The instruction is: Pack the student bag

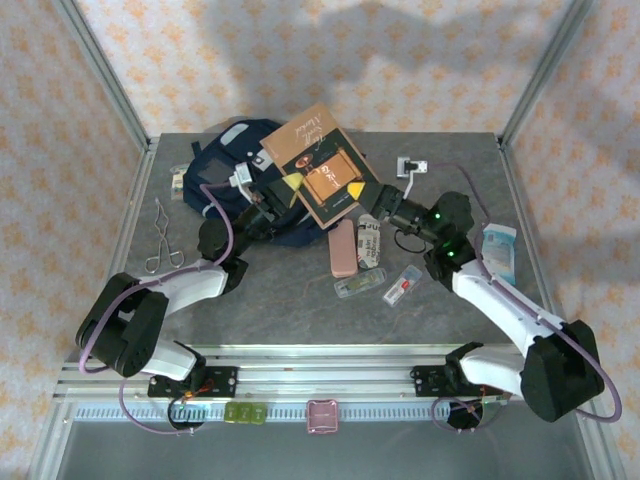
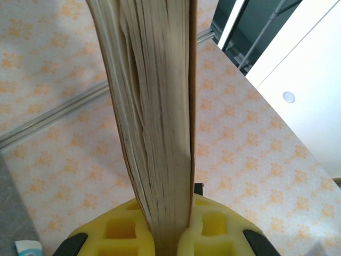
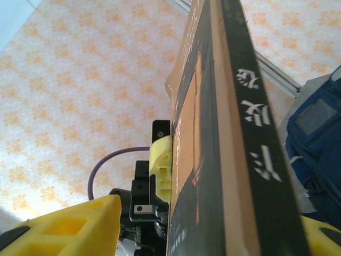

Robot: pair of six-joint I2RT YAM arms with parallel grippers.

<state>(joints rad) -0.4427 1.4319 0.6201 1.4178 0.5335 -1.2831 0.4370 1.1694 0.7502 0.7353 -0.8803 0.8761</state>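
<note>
Table (image 1: 300, 300): student bag (image 1: 215, 168) axis hidden; left end effector (image 1: 293, 184) pinches book (image 1: 320, 160), right end effector (image 1: 358, 191) spread.

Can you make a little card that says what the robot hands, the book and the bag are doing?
book: held up, partly over bag
left gripper: shut on book's page edge
right gripper: open, a finger on each side of book
bag: lying on table
also on table: pink case, forceps

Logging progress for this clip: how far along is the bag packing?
Done: nothing visibly packed. In hand: left gripper clamps the book by the bag; right gripper open around it. Left: pink case, tongs, small packets on the table.
</note>
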